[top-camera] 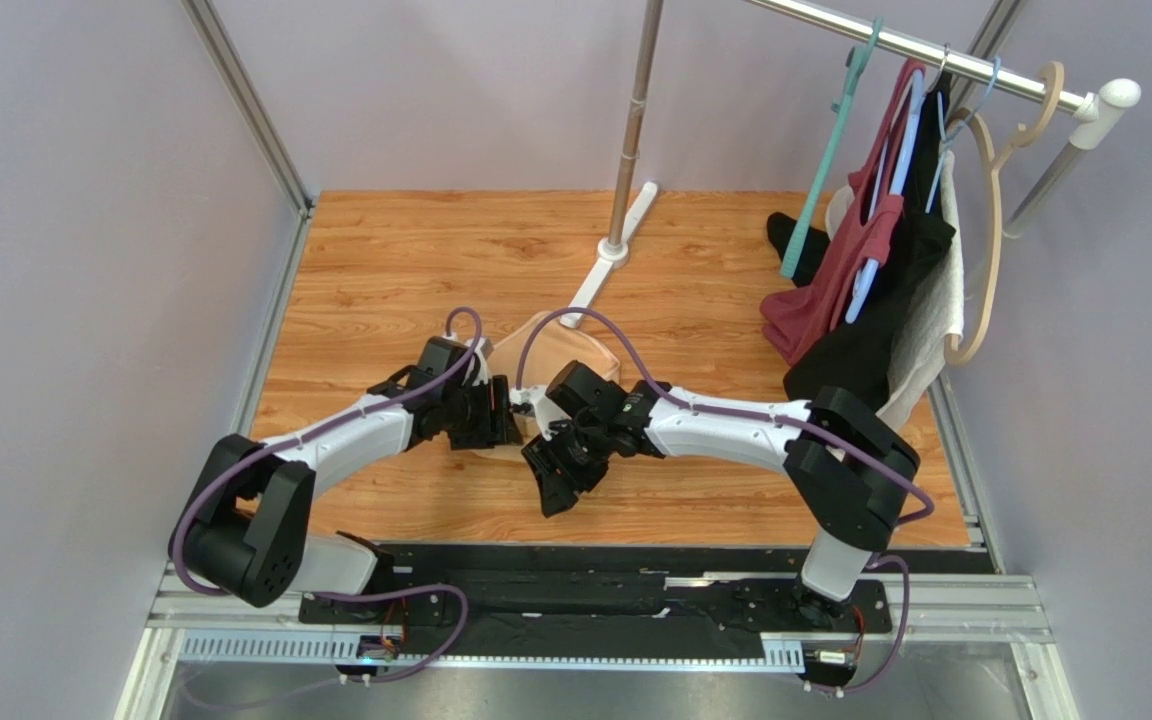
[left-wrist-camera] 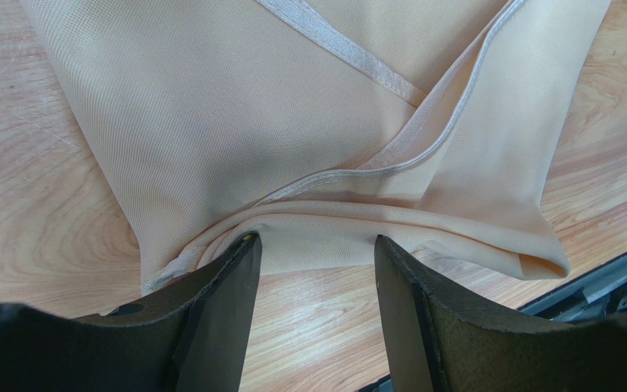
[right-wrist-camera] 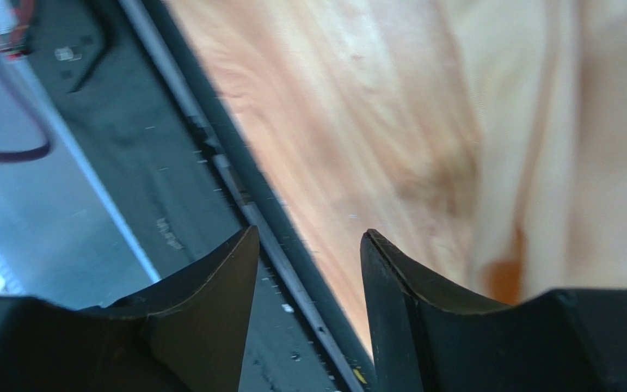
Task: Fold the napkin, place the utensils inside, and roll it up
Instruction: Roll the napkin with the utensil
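**tom_k:** So where's the napkin (left-wrist-camera: pixel 292 106) sitting relative to the claws right now? Trying to work out which arm should go for it.

**rae_builds:** It's on the wooden table (left-wrist-camera: pixel 30 204), folded over on itself, right in front of the left gripper (left-wrist-camera: pixel 317 238). In the left wrist view its near folded edge just about touches the fingertips, and that edge runs crosswise to the fingers, left to right. The rest of the cloth spreads away beyond them. The jaws are parted fairly wide with nothing pinched between them.

**tom_k:** And the right one?

**rae_builds:** The right gripper (right-wrist-camera: pixel 309 231) is spread too, and empty. Its view is blurry, but it's pointed more at the table's near edge, with the napkin only off to one side. So I'd say the left arm is the nearer and better lined up of the two.

**tom_k:** Any sign of the spoon?

**rae_builds:** I can't see it in any view. From above, the two wrists cover most of the middle, and only a bit of peach cloth shows past them. It might be under the arms or tucked in the fold, I honestly can't tell.

**tom_k:** So the next move is...?

**rae_builds:** My guess is the left claw nudges forward and down to catch that crosswise edge. It's thin, layered fabric, so it could easily grab just one layer.
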Action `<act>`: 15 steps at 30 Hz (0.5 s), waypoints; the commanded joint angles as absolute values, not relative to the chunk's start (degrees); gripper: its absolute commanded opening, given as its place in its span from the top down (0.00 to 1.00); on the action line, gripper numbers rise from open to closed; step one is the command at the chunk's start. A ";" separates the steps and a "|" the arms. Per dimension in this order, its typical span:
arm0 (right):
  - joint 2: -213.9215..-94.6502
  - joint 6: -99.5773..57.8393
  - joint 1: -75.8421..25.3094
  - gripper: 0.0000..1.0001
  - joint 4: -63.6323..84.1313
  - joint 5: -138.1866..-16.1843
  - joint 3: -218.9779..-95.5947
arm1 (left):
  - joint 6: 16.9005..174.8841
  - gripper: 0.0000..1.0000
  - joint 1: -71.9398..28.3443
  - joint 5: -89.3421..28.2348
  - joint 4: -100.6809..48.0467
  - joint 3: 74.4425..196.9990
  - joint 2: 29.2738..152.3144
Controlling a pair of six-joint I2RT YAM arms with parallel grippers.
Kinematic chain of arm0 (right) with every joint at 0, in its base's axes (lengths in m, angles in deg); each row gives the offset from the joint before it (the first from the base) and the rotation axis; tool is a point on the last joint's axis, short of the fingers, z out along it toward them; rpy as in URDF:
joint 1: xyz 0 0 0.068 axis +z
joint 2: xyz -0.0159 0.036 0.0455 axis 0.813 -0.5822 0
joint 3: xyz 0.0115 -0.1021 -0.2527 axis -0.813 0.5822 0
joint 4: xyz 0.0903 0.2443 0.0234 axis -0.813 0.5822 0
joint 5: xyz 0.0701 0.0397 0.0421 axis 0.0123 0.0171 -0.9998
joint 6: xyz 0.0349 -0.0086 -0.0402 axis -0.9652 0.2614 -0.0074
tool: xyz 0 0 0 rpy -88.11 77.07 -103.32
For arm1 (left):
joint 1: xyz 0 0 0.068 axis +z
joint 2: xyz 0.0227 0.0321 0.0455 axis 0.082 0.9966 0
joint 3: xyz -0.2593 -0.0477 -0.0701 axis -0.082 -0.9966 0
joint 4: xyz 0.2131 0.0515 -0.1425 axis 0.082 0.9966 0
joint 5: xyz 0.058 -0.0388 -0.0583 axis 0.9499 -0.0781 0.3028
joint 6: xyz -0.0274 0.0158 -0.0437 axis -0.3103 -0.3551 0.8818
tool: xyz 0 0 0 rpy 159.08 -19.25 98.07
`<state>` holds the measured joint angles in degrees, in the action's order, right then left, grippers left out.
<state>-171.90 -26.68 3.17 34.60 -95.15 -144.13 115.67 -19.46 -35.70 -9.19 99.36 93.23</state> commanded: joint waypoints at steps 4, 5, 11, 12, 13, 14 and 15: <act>-173.49 -24.95 2.65 0.47 37.60 -82.56 -146.69 | 113.32 0.37 -18.77 -34.25 -6.55 98.97 92.12; -173.66 -24.69 2.30 0.47 37.78 -81.60 -146.78 | 113.23 0.37 -18.77 -34.16 -6.37 98.97 92.12; -173.40 -24.86 0.54 0.47 37.60 -80.01 -147.22 | 112.97 0.37 -18.77 -34.24 -6.28 98.97 91.76; -172.97 -24.95 0.19 0.47 37.69 -79.92 -147.22 | 112.96 0.37 -18.77 -34.16 -6.28 98.97 91.76; -172.87 -25.04 -0.07 0.47 37.60 -79.92 -147.22 | 112.88 0.37 -18.77 -34.33 -6.20 98.97 91.85; -172.70 -25.21 -0.69 0.47 37.26 -79.92 -147.04 | 112.88 0.37 -18.77 -34.33 -6.20 98.88 91.85; -172.52 -25.39 -1.04 0.47 37.25 -79.92 -147.04 | 112.88 0.37 -18.77 -34.42 -6.37 98.97 91.85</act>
